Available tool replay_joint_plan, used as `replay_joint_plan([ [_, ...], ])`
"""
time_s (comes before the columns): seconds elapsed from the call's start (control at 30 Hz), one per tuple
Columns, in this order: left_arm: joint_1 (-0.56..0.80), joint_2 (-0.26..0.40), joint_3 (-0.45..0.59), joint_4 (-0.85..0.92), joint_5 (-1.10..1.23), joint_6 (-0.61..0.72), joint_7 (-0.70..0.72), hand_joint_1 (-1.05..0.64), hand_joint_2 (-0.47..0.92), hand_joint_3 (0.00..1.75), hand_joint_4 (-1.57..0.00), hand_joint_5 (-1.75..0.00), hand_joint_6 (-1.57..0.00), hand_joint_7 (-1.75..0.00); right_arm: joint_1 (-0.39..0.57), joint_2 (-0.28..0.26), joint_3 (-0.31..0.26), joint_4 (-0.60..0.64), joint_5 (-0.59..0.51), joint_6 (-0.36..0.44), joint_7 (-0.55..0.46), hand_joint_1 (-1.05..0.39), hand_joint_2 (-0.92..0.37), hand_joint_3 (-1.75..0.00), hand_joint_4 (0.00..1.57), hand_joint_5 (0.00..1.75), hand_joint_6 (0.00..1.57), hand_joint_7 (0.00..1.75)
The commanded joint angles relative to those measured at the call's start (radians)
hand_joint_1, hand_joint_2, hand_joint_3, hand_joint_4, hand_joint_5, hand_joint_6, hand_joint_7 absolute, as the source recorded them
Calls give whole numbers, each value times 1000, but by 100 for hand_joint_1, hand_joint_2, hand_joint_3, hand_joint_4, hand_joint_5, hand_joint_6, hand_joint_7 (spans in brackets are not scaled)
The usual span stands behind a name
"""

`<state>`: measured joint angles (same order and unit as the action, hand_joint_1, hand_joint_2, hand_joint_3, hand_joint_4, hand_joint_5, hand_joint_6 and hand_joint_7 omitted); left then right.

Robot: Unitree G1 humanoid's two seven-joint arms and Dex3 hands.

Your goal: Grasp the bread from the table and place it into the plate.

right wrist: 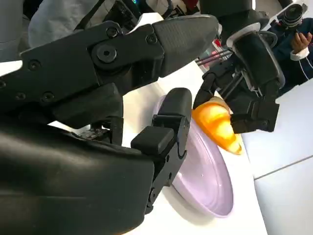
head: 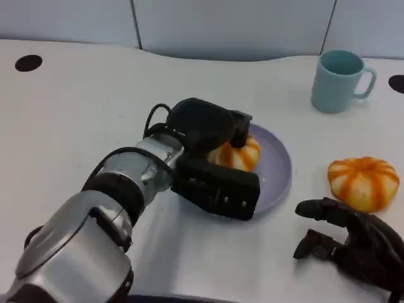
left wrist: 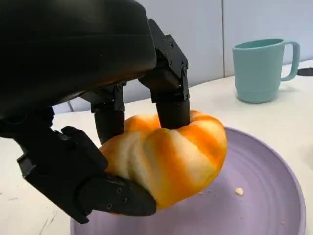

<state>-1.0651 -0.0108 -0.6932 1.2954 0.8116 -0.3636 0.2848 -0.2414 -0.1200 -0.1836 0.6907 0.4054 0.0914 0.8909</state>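
Bread (left wrist: 166, 156) gripped in my left hand (head: 214, 151), fingers wrapped over top and underneath, held over lavender plate (head: 278, 170) on white counter (head: 76, 113). My right hand (head: 347, 243) rests released on counter, fingers loosely apart, beside second orange loaf (head: 363, 182). Teal mug (head: 339, 81) stands well beyond plate.

No readable text, labels, brands or numbers — nothing legible on anything.

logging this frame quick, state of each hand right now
Left hand: holding a bread over the plate.
Right hand: open, holding nothing.
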Motion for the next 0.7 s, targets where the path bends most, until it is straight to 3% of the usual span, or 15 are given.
replay_joint_plan([
  [0.03,-18,8,-1,7,1,-2,-27,-33,81,25,-78,-166,-80,-97,14,-4,1,11,0,11,0,-39,-92,-13,50,134,64,76],
  [0.1,-18,7,2,7,-2,-2,-33,-40,83,7,-77,-160,-93,-68,15,-3,2,8,-1,10,-2,-39,-92,-13,50,134,63,75],
  [0.2,-14,6,4,6,-3,-2,-33,-44,87,2,-70,-150,-94,-55,15,-2,2,8,-1,9,-3,-39,-92,-14,51,134,64,76],
  [0.3,-12,8,6,6,-6,-1,-50,-37,92,21,-63,-124,-81,-46,13,-3,1,13,1,11,1,-39,-92,-13,51,134,64,76],
  [0.37,-15,8,7,8,-8,3,-76,-36,92,20,-58,-100,-71,-38,13,-2,0,14,2,10,2,-39,-92,-13,51,133,64,76],
  [0.47,-19,12,5,8,-6,1,-100,-38,92,15,-52,-78,-61,-29,16,0,2,6,-1,7,-4,-39,-92,-13,51,133,64,76],
  [0.7,-32,9,-2,8,2,23,-170,-56,92,13,-24,-60,-42,-15,15,1,1,8,-2,3,-6,-40,-92,-13,51,133,64,77],
])
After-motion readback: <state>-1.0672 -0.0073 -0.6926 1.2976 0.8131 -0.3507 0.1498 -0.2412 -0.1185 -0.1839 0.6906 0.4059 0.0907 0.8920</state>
